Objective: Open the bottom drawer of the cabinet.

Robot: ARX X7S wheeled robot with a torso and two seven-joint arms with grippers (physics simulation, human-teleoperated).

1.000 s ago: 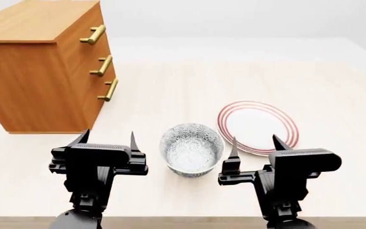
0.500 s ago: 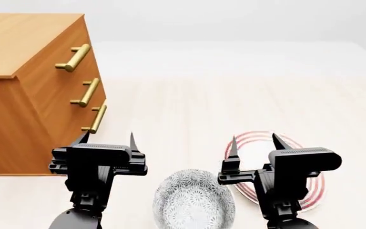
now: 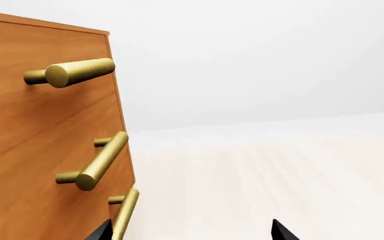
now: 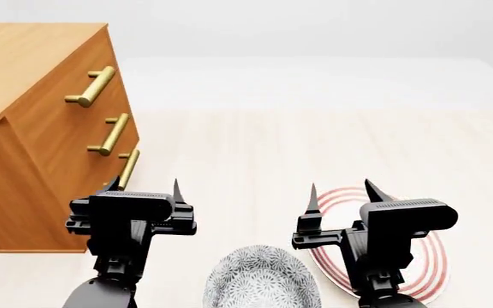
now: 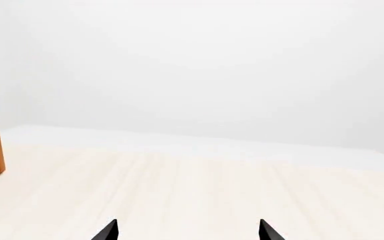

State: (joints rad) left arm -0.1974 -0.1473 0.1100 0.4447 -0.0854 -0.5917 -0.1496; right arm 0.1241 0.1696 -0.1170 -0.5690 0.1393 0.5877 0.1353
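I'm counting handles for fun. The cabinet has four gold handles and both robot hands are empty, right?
Not quite: the cabinet has three brass handles, not four, as the head view shows. The left gripper and right gripper are indeed empty, fingers apart.

One orange-brown wood-grain cabinet [image 4: 33, 128] with three stacked drawers, lowest being the bottom drawer [image 4: 110, 192], and three brass bar handles [image 4: 110, 134]. One grey patterned bowl [image 4: 259, 282]. One white plate with red rings [image 4: 418, 269]. Two black end effectors: left [image 4: 142, 186], right [image 4: 343, 189]. One pale wooden tabletop [image 4: 255, 154].
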